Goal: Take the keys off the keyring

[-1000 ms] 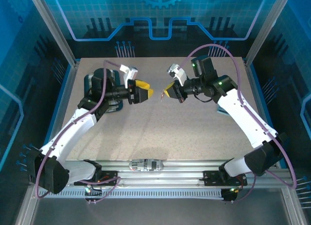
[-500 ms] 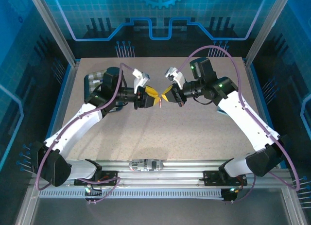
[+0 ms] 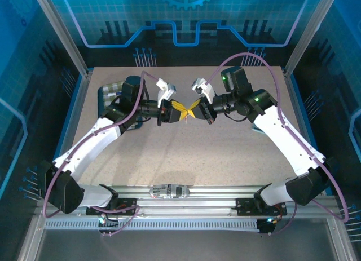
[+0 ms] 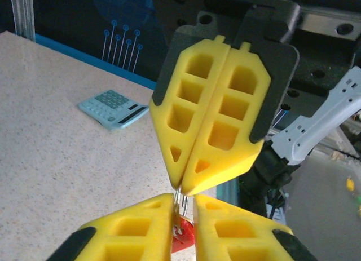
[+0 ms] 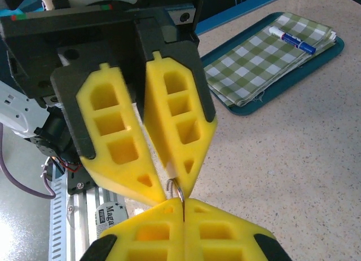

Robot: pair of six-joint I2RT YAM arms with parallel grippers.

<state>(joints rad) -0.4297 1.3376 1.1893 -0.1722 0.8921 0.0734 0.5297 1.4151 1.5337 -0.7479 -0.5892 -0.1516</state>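
Top external view: above the middle of the table [image 3: 225, 159], the left gripper [image 3: 181, 111] and right gripper [image 3: 193, 110] meet tip to tip. The right gripper's yellow fingers [image 5: 163, 216] are pressed together on the keyring [image 5: 176, 188], held clear of the table. The left gripper's fingers [image 4: 148, 215] sit narrowly apart with the ring's red tag [image 4: 184, 238] between them; whether they clamp it, I cannot tell.
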